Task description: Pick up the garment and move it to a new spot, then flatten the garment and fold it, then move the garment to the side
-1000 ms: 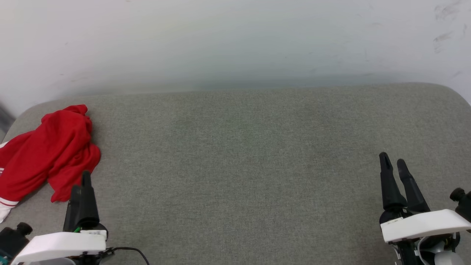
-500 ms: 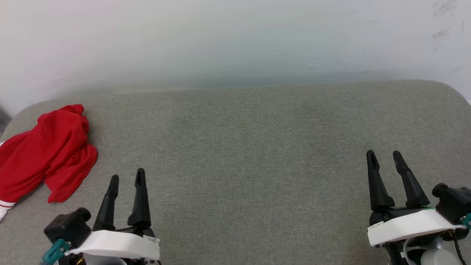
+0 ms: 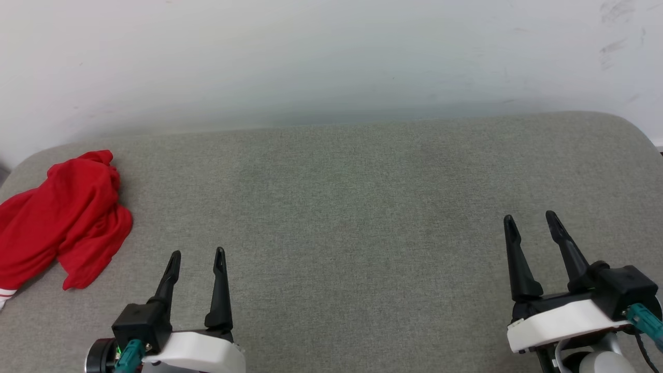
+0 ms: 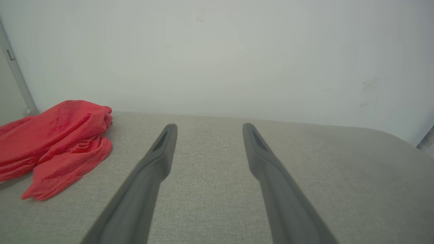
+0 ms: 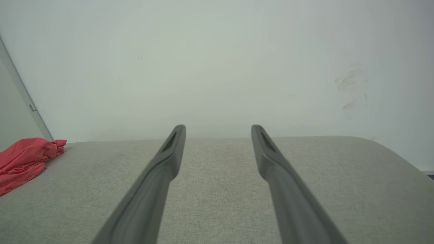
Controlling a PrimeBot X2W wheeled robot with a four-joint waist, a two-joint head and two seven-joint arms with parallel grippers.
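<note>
Grey fabric covers the desk [image 3: 352, 207], backed by a pale wall [image 3: 311, 52]. To start the pick-up well, the left pincer [image 3: 197, 252] (nearer the cloth) should probably swing left, come down on a raised fold of the garment [image 3: 62, 217] and pinch firmly. Counted: 1 garment, a crumpled red heap at the desk's left edge; 2 pincers, this one and the right pincer [image 3: 529, 215], both spread wide, holding nothing.
</note>
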